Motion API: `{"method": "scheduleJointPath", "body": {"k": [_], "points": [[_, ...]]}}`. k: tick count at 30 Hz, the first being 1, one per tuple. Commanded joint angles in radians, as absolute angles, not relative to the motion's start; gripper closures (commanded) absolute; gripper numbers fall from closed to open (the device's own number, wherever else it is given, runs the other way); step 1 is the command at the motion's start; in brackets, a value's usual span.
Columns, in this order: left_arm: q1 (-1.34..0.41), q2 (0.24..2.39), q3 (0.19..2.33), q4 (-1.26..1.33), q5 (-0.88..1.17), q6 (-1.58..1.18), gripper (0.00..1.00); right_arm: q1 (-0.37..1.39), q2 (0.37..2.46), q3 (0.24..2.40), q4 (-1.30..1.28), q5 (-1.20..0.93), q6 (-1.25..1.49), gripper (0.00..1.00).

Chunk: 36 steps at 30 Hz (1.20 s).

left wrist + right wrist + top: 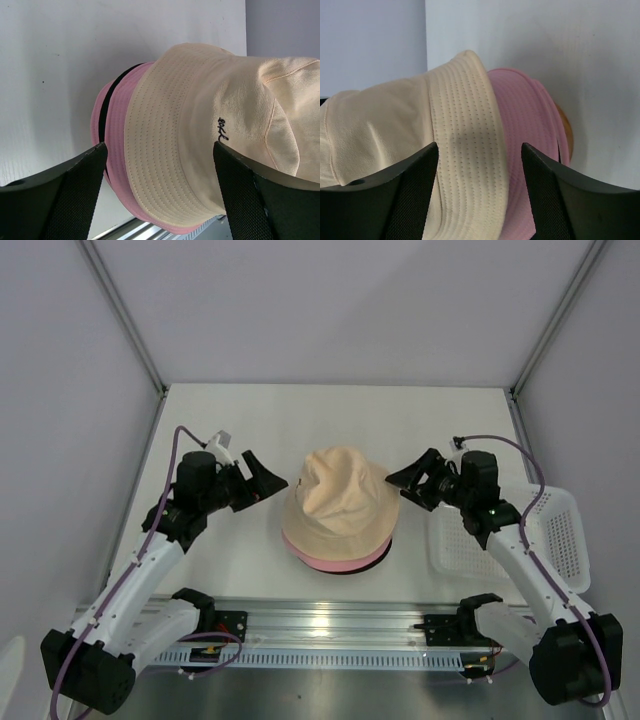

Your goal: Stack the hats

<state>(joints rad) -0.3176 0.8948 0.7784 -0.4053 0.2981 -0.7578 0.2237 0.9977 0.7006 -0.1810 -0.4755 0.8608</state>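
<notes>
The beige hat [342, 496] sits on top of the pile at the table's middle, its dark stitched mark [222, 128] showing in the left wrist view. The pink hat [335, 562] lies under it, only its brim showing. The black hat [107, 107] shows as a thin dark band below the pink brim. My left gripper [268, 480] is open and empty just left of the pile. My right gripper [407, 480] is open and empty just right of it. Both face the beige brim [470, 150] without touching it.
A white perforated basket [555, 540] stands at the right, under my right arm. A sliver of a brown hat's brim shows beneath the other hats. A metal rail [330, 625] runs along the near edge. Grey walls enclose the table.
</notes>
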Motion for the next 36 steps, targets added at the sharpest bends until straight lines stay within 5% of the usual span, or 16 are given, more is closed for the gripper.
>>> {"method": "scheduleJointPath", "body": {"k": [1, 7, 8, 9, 12, 18, 36], "points": [[-0.311, 0.897, 0.778, -0.382, 0.331, -0.776, 0.12, 0.244, 1.026, 0.699, -0.063, -0.525, 0.881, 0.30], [-0.311, 0.893, 0.782, -0.382, 0.348, -0.781, 0.13, 0.278, 1.075, 0.693, -0.026, -0.505, 0.877, 0.52], [-0.311, 0.891, 0.778, -0.380, 0.351, -0.784, 0.13, 0.279, 1.083, 0.690, -0.025, -0.503, 0.876, 0.59], [-0.311, 0.890, 0.776, -0.380, 0.354, -0.788, 0.15, 0.282, 1.088, 0.690, -0.026, -0.500, 0.873, 0.77], [-0.311, 0.879, 0.746, -0.364, 0.367, -0.819, 0.19, 0.305, 1.077, 0.689, -0.067, -0.456, 0.853, 1.00], [-0.311, 0.835, 0.660, -0.350, 0.334, -0.919, 0.29, 0.351, 0.970, 0.605, -0.106, -0.345, 0.864, 1.00], [-0.319, 0.862, 0.594, -0.167, 0.431, -1.042, 0.34, 0.558, 0.838, 0.492, -0.032, -0.118, 0.897, 1.00]]}}
